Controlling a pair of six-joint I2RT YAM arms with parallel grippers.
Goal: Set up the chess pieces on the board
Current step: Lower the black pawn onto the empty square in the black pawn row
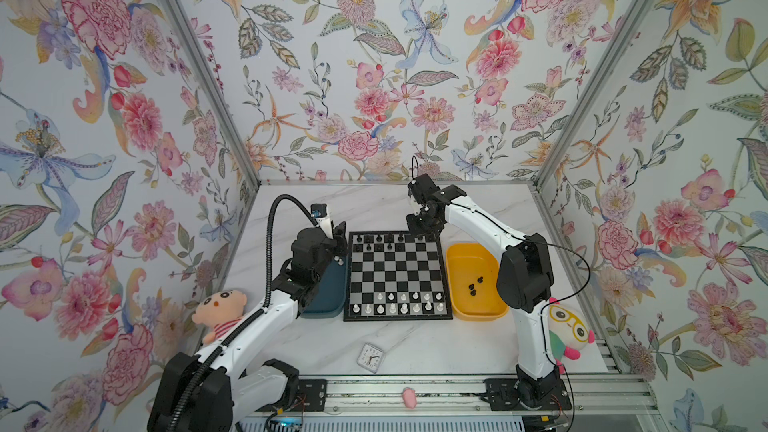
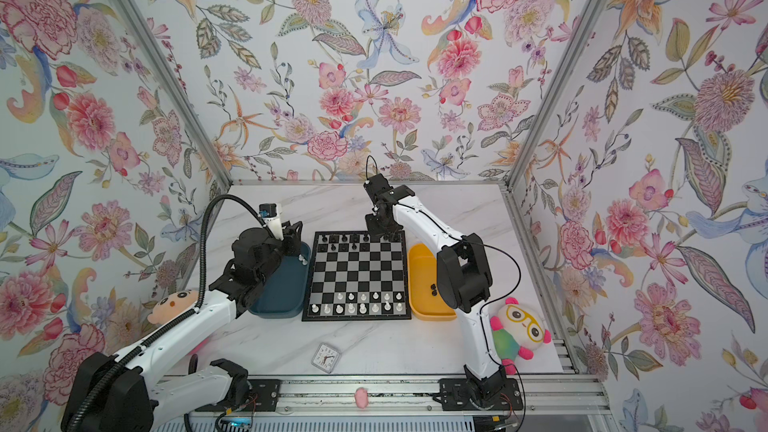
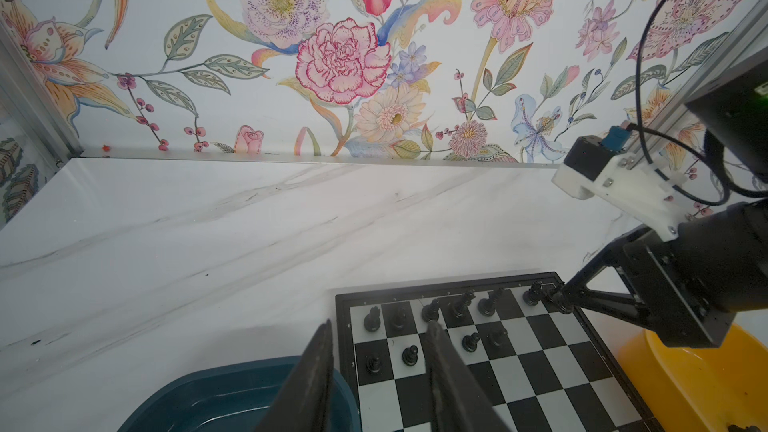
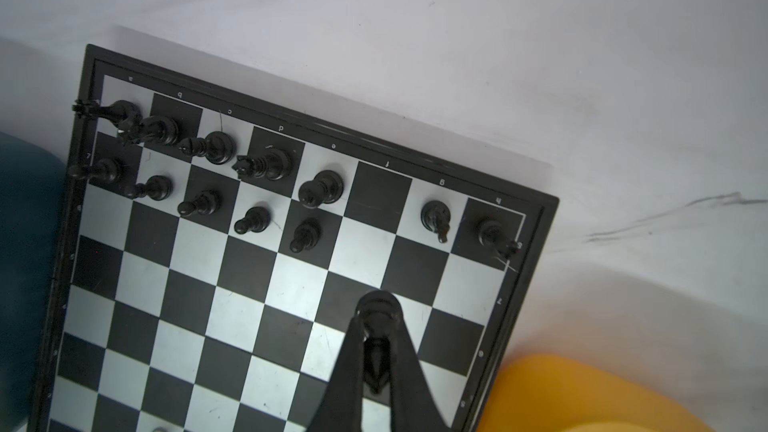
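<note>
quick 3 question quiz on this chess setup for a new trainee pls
1. True or false: the left gripper holds a white piece.
2. The right gripper is shut on: A) a white piece; B) a black piece; C) nothing.
3. On the board, which lettered square in the back row on black's side has nothing standing on it?
Key: 1 false, its jaws stand open and empty; 2 B; 3 f.
</note>
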